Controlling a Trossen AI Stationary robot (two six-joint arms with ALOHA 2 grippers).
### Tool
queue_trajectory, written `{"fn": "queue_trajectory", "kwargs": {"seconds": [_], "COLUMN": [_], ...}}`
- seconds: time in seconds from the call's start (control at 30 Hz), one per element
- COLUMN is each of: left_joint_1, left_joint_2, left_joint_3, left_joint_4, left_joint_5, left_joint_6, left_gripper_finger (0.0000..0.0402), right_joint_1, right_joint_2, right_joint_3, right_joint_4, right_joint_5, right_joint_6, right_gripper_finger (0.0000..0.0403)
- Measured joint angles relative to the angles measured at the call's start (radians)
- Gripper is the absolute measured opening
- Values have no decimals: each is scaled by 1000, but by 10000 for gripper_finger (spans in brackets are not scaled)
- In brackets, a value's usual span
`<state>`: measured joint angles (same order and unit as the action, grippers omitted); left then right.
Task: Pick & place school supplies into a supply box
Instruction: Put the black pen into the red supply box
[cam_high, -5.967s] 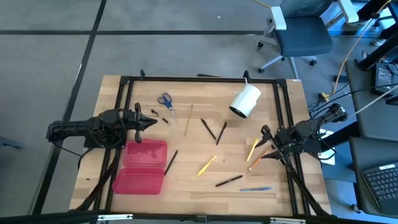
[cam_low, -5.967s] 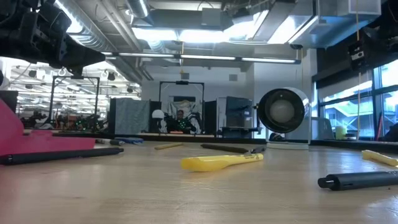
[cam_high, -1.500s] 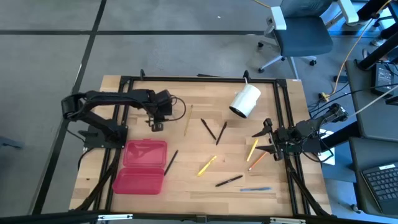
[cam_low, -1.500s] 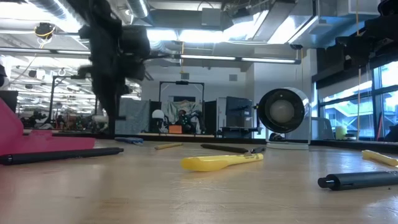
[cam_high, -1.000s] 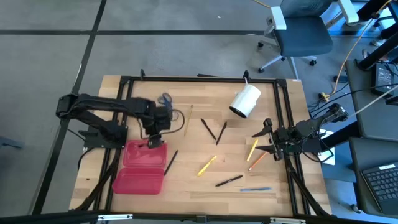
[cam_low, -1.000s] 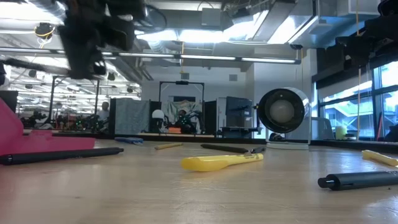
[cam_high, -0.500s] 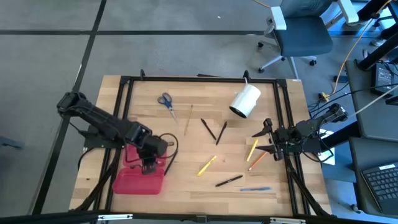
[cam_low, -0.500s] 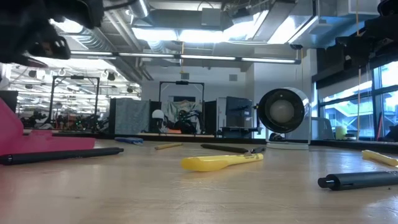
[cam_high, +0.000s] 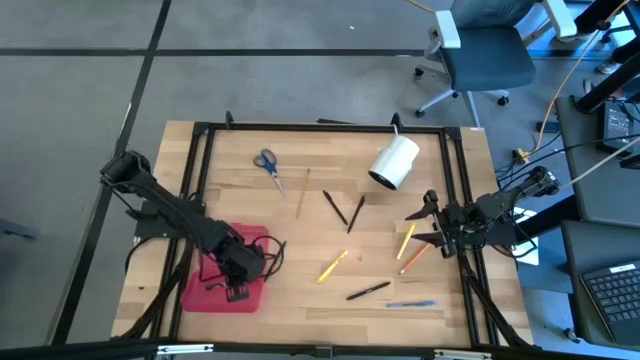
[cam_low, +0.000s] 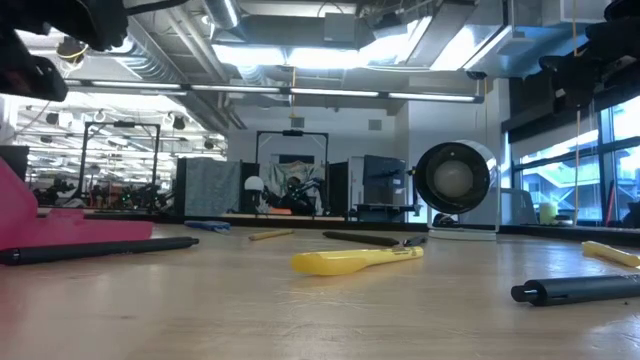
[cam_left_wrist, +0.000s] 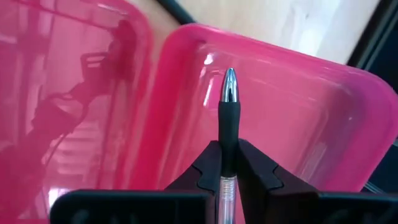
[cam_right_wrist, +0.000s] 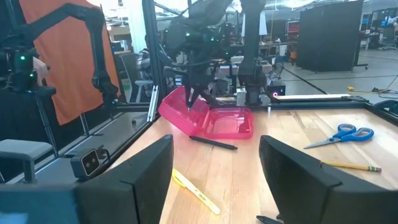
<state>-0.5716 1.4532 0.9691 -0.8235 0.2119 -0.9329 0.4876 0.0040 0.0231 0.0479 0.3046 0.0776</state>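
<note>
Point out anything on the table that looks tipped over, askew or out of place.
The white cylinder stands on its base near the table's far edge, open end facing the low camera. Pens and pencils lie scattered at all angles. Otherwise nothing odd: the left gripper holds a pen over the open red case.

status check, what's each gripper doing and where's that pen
Left gripper shut on black pen, over red case. Right gripper open, waiting at right edge. Nothing blocking.
</note>
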Motion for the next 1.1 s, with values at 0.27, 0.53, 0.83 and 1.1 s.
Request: {"fn": "queue_trajectory", "kwargs": {"seconds": [0.27,0.53,0.83,1.1], "left_joint_1": [-17,-17,-17,-17], "left_joint_2": [76,162,259,286], "left_joint_3": [0,0,0,1], "left_joint_4": [20,27,110,107], "left_joint_5": [11,56,62,47], "left_joint_6": [14,54,75,82], "left_gripper_finger": [22,22,27,58], "right_joint_1": [0,0,0,0], "right_joint_2": [0,0,0,0], "right_joint_3": [0,0,0,0], "right_joint_4": [0,0,-1,-1], "right_joint_5": [0,-1,-1,-1], "right_joint_6": [0,0,0,0], "right_gripper_finger": [242,242,242,242]}}
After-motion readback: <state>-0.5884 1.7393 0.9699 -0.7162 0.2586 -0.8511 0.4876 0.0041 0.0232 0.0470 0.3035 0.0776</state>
